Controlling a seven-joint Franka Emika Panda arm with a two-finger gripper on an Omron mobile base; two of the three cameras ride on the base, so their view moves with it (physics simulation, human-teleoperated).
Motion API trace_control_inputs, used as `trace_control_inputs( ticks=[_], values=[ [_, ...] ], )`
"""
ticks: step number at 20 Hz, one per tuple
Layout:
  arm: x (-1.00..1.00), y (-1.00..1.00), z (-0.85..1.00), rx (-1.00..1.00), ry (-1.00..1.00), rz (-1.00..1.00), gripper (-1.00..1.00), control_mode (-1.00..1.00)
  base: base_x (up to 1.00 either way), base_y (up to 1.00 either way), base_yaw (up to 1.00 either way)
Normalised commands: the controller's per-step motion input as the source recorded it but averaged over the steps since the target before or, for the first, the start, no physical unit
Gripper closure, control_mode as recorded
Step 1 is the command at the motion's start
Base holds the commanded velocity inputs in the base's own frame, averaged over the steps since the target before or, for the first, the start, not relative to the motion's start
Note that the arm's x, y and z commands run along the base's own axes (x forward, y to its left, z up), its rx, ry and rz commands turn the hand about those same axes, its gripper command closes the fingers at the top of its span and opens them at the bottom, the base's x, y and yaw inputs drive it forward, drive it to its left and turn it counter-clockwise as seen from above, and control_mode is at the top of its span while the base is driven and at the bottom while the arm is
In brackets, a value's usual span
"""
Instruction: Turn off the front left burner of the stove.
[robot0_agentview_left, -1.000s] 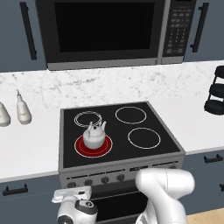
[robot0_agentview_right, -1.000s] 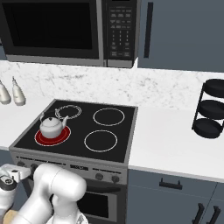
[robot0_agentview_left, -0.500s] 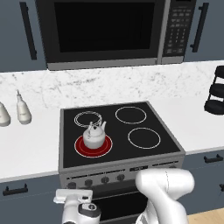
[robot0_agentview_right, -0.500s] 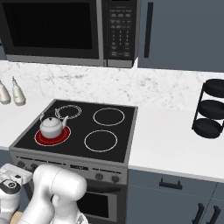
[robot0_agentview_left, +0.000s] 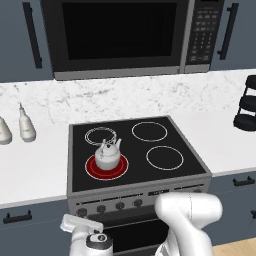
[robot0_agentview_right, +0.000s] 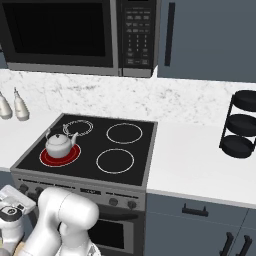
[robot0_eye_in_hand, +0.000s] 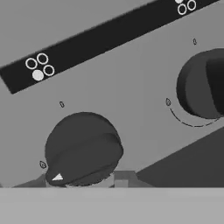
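Stove (robot0_agentview_left: 137, 190) front panel: arm bent low, hand facing dark knob (robot0_eye_in_hand: 83, 148); fingers' state can't tell.

Stove (robot0_agentview_left: 190, 162): flat black glass top, grey steel front panel, dark knobs (robot0_agentview_left: 120, 205), dark oven door. Front left burner (robot0_agentview_left: 95, 171): solid glowing red disc with a thin white edge ring. The other three burners: white outline rings on black; far left one (robot0_agentview_left: 100, 135) shows a double ring. Kettle (robot0_agentview_left: 107, 156) on the red burner: white. Table (robot0_agentview_left: 30, 165): plain white. Wall behind: white marble with grey veining. Microwave (robot0_agentview_left: 120, 35): black door, grey frame. Cabinets (robot0_agentview_right: 210, 40): slate blue-grey with black handles. Two bottles (robot0_agentview_left: 26, 128) at far left: white. Tiered rack (robot0_agentview_right: 241, 125) at right: black. In the hand view: dark knob (robot0_eye_in_hand: 83, 146) with a white pointer mark, grey panel, black strip with white circle symbols.
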Motion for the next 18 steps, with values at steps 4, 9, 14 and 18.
trace_control_inputs(
  ticks=[4, 9, 14, 18],
  values=[
    [0.21, -0.49, 0.27, 0.5, -0.05, -0.2, 1.0, -1.0, 0.0, 0.0, 0.0],
    [0.25, -0.57, 0.51, 0.49, -0.04, -0.15, 1.0, -1.0, 0.0, 0.0, 0.0],
    [0.46, -0.42, 0.7, 0.44, -0.07, -0.09, 1.0, -1.0, 0.0, 0.0, 0.0],
    [0.56, -0.31, 0.78, 0.44, -0.09, -0.05, 1.0, -1.0, 0.0, 0.0, 0.0]
  ],
)
